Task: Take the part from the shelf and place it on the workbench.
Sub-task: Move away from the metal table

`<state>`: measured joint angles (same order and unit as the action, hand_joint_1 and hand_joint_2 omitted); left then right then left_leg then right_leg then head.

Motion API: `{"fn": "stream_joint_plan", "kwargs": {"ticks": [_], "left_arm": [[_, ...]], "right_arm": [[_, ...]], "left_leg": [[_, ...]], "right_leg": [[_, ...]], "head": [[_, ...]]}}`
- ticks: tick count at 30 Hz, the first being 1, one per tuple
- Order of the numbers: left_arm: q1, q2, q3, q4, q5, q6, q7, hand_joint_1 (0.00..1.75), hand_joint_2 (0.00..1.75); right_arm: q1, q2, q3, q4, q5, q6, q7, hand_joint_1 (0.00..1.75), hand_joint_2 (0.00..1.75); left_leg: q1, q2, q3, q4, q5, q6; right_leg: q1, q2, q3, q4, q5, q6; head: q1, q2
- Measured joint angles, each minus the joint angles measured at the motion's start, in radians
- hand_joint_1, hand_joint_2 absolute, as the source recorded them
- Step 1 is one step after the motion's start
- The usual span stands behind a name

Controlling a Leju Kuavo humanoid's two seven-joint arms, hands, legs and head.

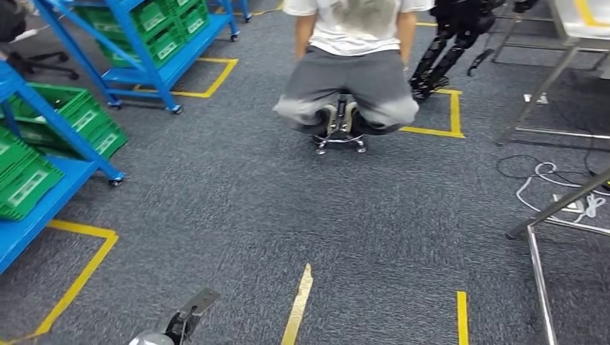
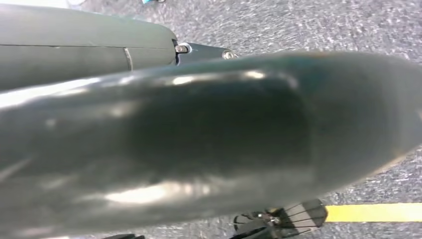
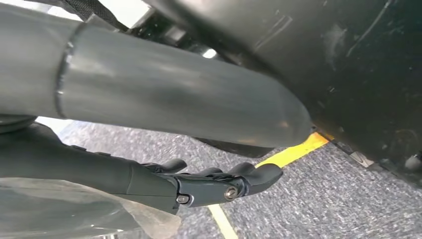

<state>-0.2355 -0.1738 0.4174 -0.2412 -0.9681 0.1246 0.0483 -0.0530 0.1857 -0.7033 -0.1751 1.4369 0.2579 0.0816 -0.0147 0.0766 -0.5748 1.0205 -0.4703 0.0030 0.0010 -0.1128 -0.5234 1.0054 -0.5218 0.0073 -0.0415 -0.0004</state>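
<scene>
While the robot faces open grey carpet (image 1: 237, 215) marked with yellow tape lines (image 1: 298, 305), the blue metal shelves (image 1: 147, 68) holding green plastic crates (image 1: 32, 180) stand at the upper left of the head frame, so the part presumably waits there, though I cannot pick it out; a person seated on a wheeled stool (image 1: 342, 136) sits at the upper centre; the right hand (image 3: 219, 181) hangs low over the carpet, dark fingers (image 3: 259, 174) extended close together and holding nothing, probably because no reach has begun; the left hand (image 2: 209, 144) is a blurred grey mass whose fingers I cannot read.
</scene>
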Motion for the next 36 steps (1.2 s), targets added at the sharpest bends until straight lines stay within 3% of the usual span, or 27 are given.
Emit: {"fn": "stream_joint_plan", "kwargs": {"ticks": [2, 4, 6, 8, 9, 10, 11, 13, 15, 17, 19, 21, 23, 24, 25, 26, 28, 30, 32, 33, 34, 36], "left_arm": [[0.000, 0.001, 0.001, -0.001, 0.000, 0.000, -0.003, 0.00, 0.00], [0.001, 0.002, 0.003, -0.002, 0.000, 0.000, -0.005, 0.00, 0.00], [-0.003, 0.002, 0.004, -0.003, 0.000, 0.000, -0.007, 0.00, 0.00], [-0.004, 0.000, 0.006, -0.003, 0.000, 0.000, -0.008, 0.00, 0.00], [-0.003, 0.000, 0.006, -0.003, 0.000, 0.000, -0.008, 0.00, 0.00], [-0.002, 0.000, 0.007, -0.003, 0.000, 0.000, -0.008, 0.00, 0.00], [-0.002, 0.000, 0.007, -0.003, 0.000, 0.000, -0.008, 0.00, 0.00], [-0.003, -0.001, 0.008, -0.004, 0.000, 0.000, -0.008, 0.00, 0.00], [-0.004, -0.001, 0.008, -0.004, 0.000, 0.000, -0.009, 0.00, 0.00], [-0.003, 0.001, 0.008, -0.004, 0.000, 0.000, -0.009, 0.00, 0.00], [-0.002, 0.004, 0.009, -0.004, 0.000, 0.000, -0.010, 0.00, 0.00], [-0.003, 0.005, 0.009, -0.004, 0.000, 0.000, -0.010, 0.00, 0.00], [-0.003, 0.004, 0.009, -0.004, 0.000, 0.000, -0.011, 0.00, 0.00], [-0.002, 0.004, 0.009, -0.004, 0.000, 0.000, -0.011, 0.00, 0.00], [-0.001, 0.005, 0.009, -0.004, 0.000, 0.000, -0.011, 0.00, 0.00], [0.000, 0.005, 0.009, -0.004, 0.000, 0.000, -0.011, 0.00, 0.00], [-0.002, 0.006, 0.009, -0.004, 0.000, 0.000, -0.011, 0.00, 0.00], [-0.007, 0.007, 0.009, -0.004, 0.000, 0.000, -0.011, 0.00, 0.00], [-0.007, 0.007, 0.010, -0.004, 0.000, 0.000, -0.011, 0.00, 0.00], [-0.005, 0.007, 0.010, -0.004, 0.000, 0.000, -0.011, 0.00, 0.00], [-0.004, 0.008, 0.010, -0.004, 0.000, 0.000, -0.011, 0.00, 0.00], [-0.006, 0.007, 0.011, -0.004, 0.000, 0.001, -0.011, 0.00, 0.00]], "right_arm": [[-0.003, 0.000, 0.002, 0.000, 0.001, 0.001, 0.000, 0.00, 0.00], [-0.008, 0.000, 0.005, 0.000, 0.001, 0.001, 0.000, 0.00, 0.00], [-0.008, 0.000, 0.007, 0.000, 0.001, 0.002, 0.000, 0.00, 0.00], [-0.005, 0.000, 0.008, 0.000, 0.001, 0.002, 0.000, 0.00, 0.00], [-0.004, -0.001, 0.008, 0.000, 0.001, 0.002, 0.000, 0.00, 0.00], [-0.003, -0.002, 0.008, 0.000, 0.001, 0.002, 0.000, 0.00, 0.00], [-0.003, -0.002, 0.008, 0.000, 0.002, 0.002, 0.000, 0.00, 0.00], [-0.003, -0.003, 0.008, 0.000, 0.002, 0.002, 0.000, 0.00, 0.00], [-0.003, -0.003, 0.009, 0.000, 0.003, 0.002, 0.000, 0.00, 0.00], [-0.002, -0.003, 0.010, 0.000, 0.003, 0.002, 0.001, 0.00, 0.00], [-0.003, -0.003, 0.011, -0.001, 0.004, 0.003, 0.002, 0.00, 0.00], [-0.002, -0.003, 0.014, -0.001, 0.004, 0.004, 0.002, 0.00, 0.00], [0.001, -0.003, 0.016, -0.001, 0.005, 0.005, 0.002, 0.00, 0.00], [0.002, -0.003, 0.016, -0.001, 0.005, 0.005, 0.003, 0.00, 0.00], [0.001, -0.004, 0.016, -0.001, 0.006, 0.005, 0.003, 0.00, 0.00], [0.000, -0.004, 0.016, -0.001, 0.006, 0.005, 0.003, 0.00, 0.00], [0.000, -0.004, 0.017, -0.001, 0.007, 0.005, 0.003, 0.00, 0.00], [0.000, -0.003, 0.017, -0.001, 0.007, 0.005, 0.003, 0.00, 0.00], [-0.003, -0.003, 0.017, -0.001, 0.007, 0.005, 0.002, 0.00, 0.00], [-0.004, -0.004, 0.018, -0.001, 0.007, 0.005, 0.001, 0.00, 0.00], [-0.006, -0.004, 0.018, -0.001, 0.007, 0.005, 0.001, 0.00, 0.00], [-0.008, -0.004, 0.019, -0.002, 0.007, 0.005, -0.001, 0.00, 0.00]], "left_leg": [[0.001, -0.023, -0.002, -0.008, 0.003, 0.010], [0.008, -0.047, 0.001, -0.015, 0.009, 0.021], [0.012, -0.071, 0.001, -0.017, 0.011, 0.028], [0.011, -0.098, 0.000, -0.017, 0.012, 0.030], [0.011, -0.113, 0.000, -0.016, 0.012, 0.030], [0.012, -0.127, 0.001, -0.016, 0.012, 0.030], [0.012, -0.142, 0.002, -0.015, 0.011, 0.029], [0.012, -0.168, 0.000, -0.009, 0.008, 0.023], [0.013, -0.189, -0.008, -0.003, 0.008, 0.012], [0.016, -0.202, -0.015, -0.001, 0.009, 0.002], [0.014, -0.164, -0.028, 0.031, -0.013, -0.008], [0.013, -0.106, -0.074, 0.137, -0.072, -0.015], [0.015, -0.088, -0.131, 0.260, -0.121, -0.018], [0.016, -0.085, -0.143, 0.286, -0.121, -0.019], [0.017, -0.083, -0.134, 0.267, -0.099, -0.017], [0.016, -0.076, -0.108, 0.214, -0.063, -0.014], [0.006, -0.035, -0.043, 0.080, -0.005, -0.001], [-0.006, -0.005, -0.014, 0.015, 0.006, 0.010], [-0.007, -0.021, -0.013, 0.004, 0.003, 0.016], [-0.005, -0.034, -0.009, -0.001, 0.005, 0.019], [-0.001, -0.045, -0.005, -0.007, 0.007, 0.023], [0.005, -0.066, 0.002, -0.014, 0.012, 0.032]], "right_leg": [[-0.001, -0.013, 0.002, 0.000, -0.006, 0.009], [-0.006, 0.033, -0.013, 0.036, -0.033, 0.019], [-0.009, 0.095, -0.068, 0.149, -0.088, 0.025], [-0.010, 0.110, -0.132, 0.267, -0.125, 0.027], [-0.010, 0.111, -0.147, 0.283, -0.117, 0.027], [-0.011, 0.113, -0.144, 0.262, -0.091, 0.026], [-0.012, 0.121, -0.123, 0.207, -0.051, 0.025], [-0.018, 0.166, -0.070, 0.079, 0.009, 0.023], [-0.021, 0.195, -0.040, 0.020, 0.019, 0.019], [-0.019, 0.178, -0.033, 0.014, 0.017, 0.009], [-0.019, 0.154, -0.027, 0.009, 0.018, -0.003], [-0.017, 0.125, -0.023, 0.006, 0.016, -0.013], [-0.013, 0.094, -0.019, 0.006, 0.011, -0.018], [-0.012, 0.079, -0.017, 0.007, 0.008, -0.018], [-0.011, 0.066, -0.014, 0.007, 0.005, -0.018], [-0.010, 0.052, -0.009, 0.007, 0.002, -0.017], [-0.006, 0.029, 0.001, 0.007, -0.007, -0.013], [-0.002, 0.005, 0.005, 0.007, -0.013, -0.005], [0.001, -0.019, 0.010, 0.005, -0.018, 0.004], [0.000, -0.016, 0.012, 0.007, -0.024, 0.009], [-0.001, 0.003, 0.007, 0.023, -0.038, 0.015], [-0.004, 0.068, -0.039, 0.119, -0.087, 0.023]], "head": [[0.000, 0.000], [0.004, 0.000], [0.010, 0.000], [0.011, 0.000], [0.011, 0.000], [0.011, 0.000], [0.011, 0.000], [0.011, 0.000], [0.010, 0.000], [0.010, 0.000], [0.006, 0.000], [0.000, 0.000], [-0.002, 0.000], [-0.002, 0.000], [-0.002, 0.000], [-0.002, 0.000], [-0.002, 0.000], [-0.001, 0.000], [-0.002, 0.000], [-0.001, 0.000], [0.000, 0.000], [0.007, 0.000]]}}
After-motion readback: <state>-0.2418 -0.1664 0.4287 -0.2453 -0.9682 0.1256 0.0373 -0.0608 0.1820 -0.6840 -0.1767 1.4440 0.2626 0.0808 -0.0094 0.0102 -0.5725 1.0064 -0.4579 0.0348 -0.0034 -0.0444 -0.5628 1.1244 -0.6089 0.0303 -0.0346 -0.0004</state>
